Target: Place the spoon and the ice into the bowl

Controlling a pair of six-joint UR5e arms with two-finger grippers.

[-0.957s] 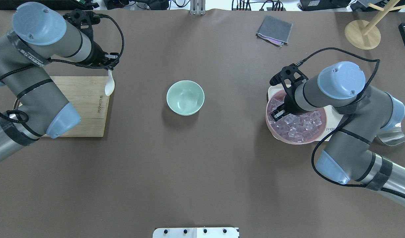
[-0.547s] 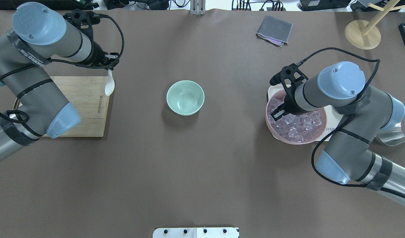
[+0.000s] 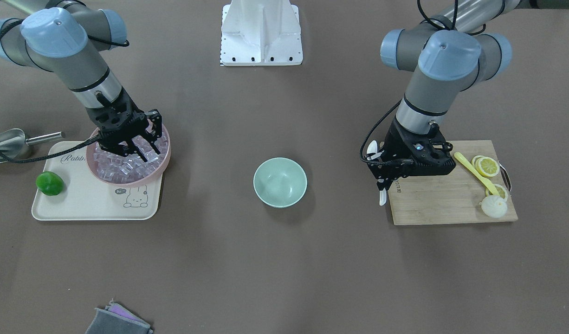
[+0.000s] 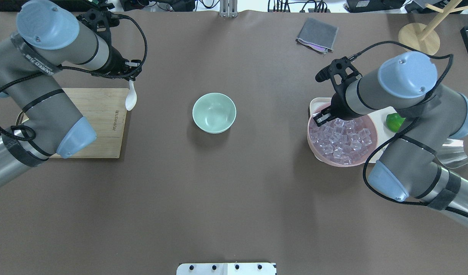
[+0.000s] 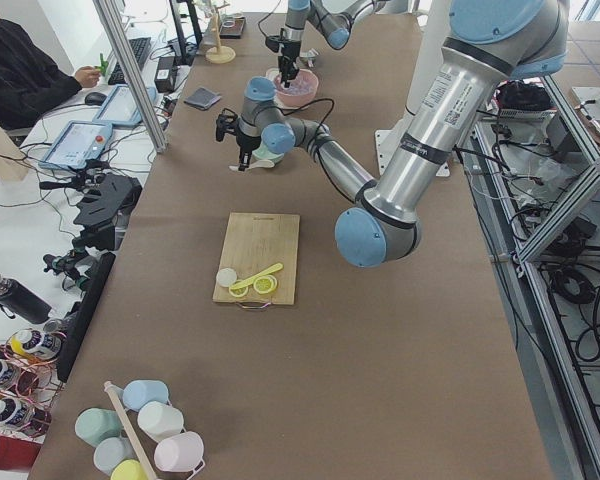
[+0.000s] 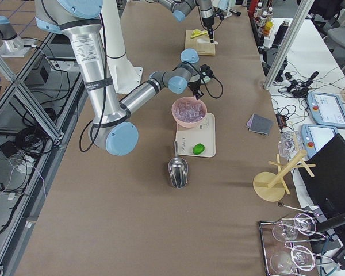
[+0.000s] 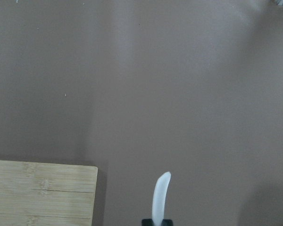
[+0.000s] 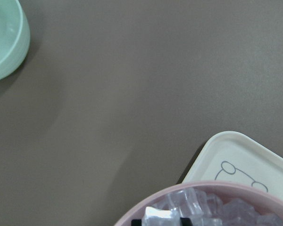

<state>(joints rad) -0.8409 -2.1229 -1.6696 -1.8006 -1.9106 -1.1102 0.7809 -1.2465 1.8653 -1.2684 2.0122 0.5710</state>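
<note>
- The spoon (image 4: 131,100) is pinched by its handle in the left gripper (image 4: 131,80), which is closed on it. The scoop end sticks out to the side of the gripper.
- The top of the handle sticks out past the fingers. The left wrist view shows only a pale strip of the spoon (image 7: 160,197), with the gripper cut off at the bottom edge.
- The wooden board (image 4: 96,126) has its corner just beside this gripper, and the spoon is over the bench (image 4: 234,198) next to that corner.
- The ice (image 4: 341,139) is heaped in a pink bowl (image 4: 342,165) directly under the right gripper (image 4: 320,119).
- The right gripper is closed on one cube of the ice (image 8: 158,215). Its fingertips are mostly cut off at the edge of the right wrist view.
- The bowl (image 4: 214,113) stands on the bench between the two grippers, well apart from both. Only its rim (image 8: 2,42) shows in a corner of the right wrist view.
- The pink bowl sits on a cream tray (image 3: 80,199), and a green lime (image 3: 49,183) lies at the end of the tray far from the right gripper.
- A metal scoop (image 3: 8,141) lies beyond the tray, partly covered by the right arm in the overhead view.
</note>
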